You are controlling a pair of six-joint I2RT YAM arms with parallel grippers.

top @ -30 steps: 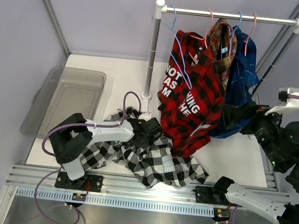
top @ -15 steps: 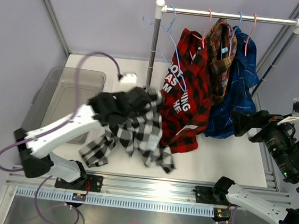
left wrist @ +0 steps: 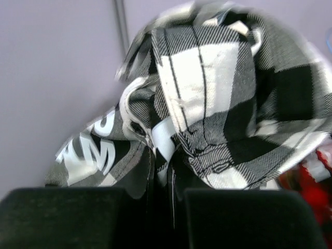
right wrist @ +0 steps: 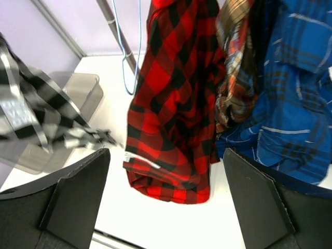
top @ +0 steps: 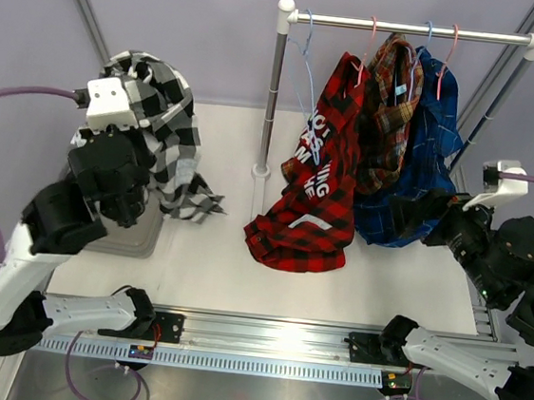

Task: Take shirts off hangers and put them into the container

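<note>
Holding left pincer [left wrist: 166, 192]: closed tight on a fold of the black-and-white shirt [top: 165, 122], which is hung high above the container [right wrist: 85, 83], so that, as judged, it can be dropped inside on release.
Right pincer [right wrist: 166, 155]: spread wide and empty, set well right of the container and faced toward the hanging garments, seemingly readied for the next one.
Red-and-black shirt [top: 320, 196]: draped from its hanger right of the container, its hem seemingly resting on the tabletop [top: 212, 271].
Tartan shirt [top: 387, 108] and blue shirt [top: 432, 131]: hung farther right of the container.
Light blue hanger [top: 305, 61]: hooked on the rail [top: 409, 28] beyond the container, apparently bare.
</note>
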